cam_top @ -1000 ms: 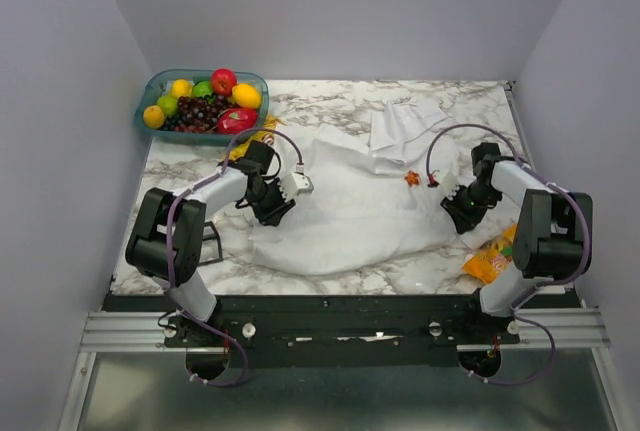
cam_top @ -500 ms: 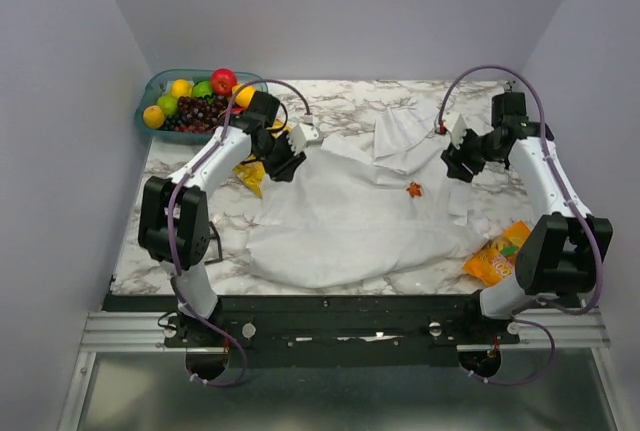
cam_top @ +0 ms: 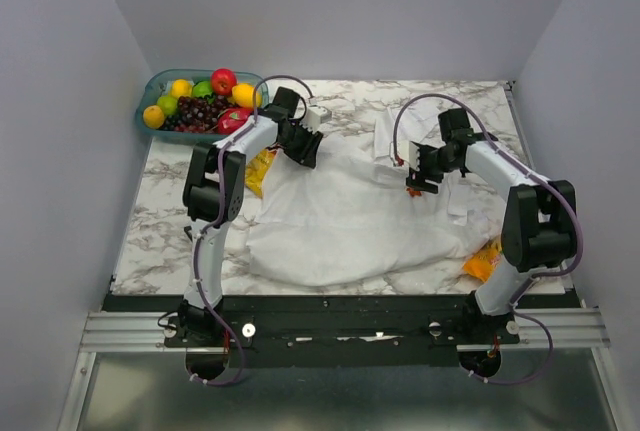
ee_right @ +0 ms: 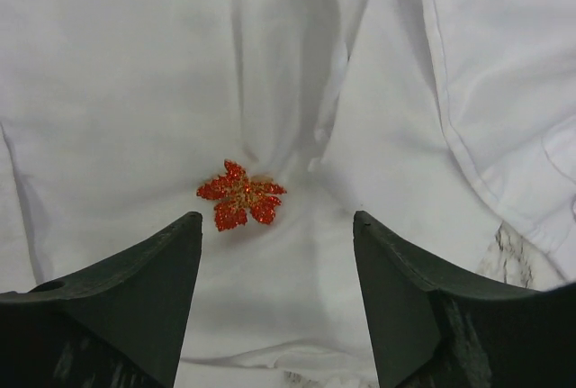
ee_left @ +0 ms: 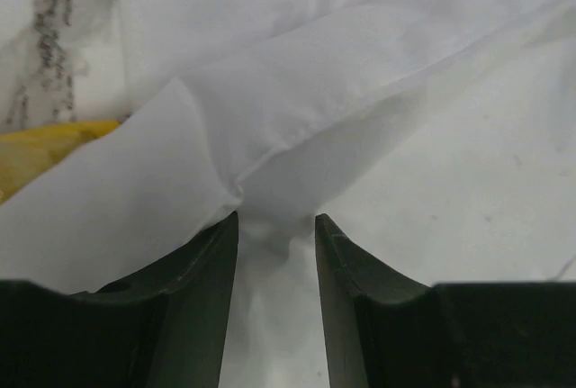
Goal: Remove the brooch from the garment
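On the counter (cam_top: pixel 170 246), the left tool (ee_left: pixel 276 226) hovers part open over the garment (cam_top: pixel 340 221) while the right tool (ee_right: pixel 276 221) hangs open over the brooch (ee_right: pixel 241 195) on the cloth, seemingly needing only to descend and close.

ROBOTICS LAB, TEST CELL: A left arm (cam_top: pixel 250 138) and a right arm (cam_top: pixel 495 161) stand bolted side by side on an aluminium rail (cam_top: pixel 340 331) at the near edge of a marble-patterned table (cam_top: pixel 170 221). Bare grey walls (cam_top: pixel 330 11) box in the table on three sides. Purple cables (cam_top: pixel 420 111) loop along the arms, and a metal sheet (cam_top: pixel 340 391) lies below the rail. The tabletop is laid out with props: a basket (cam_top: pixel 150 86) of fruit (cam_top: pixel 223 80) in the far left corner, a white shirt (cam_top: pixel 340 221) spread across the middle, a yellow bag (cam_top: pixel 258 166) at its left edge and an orange bag (cam_top: pixel 482 261) near the right arm's base.
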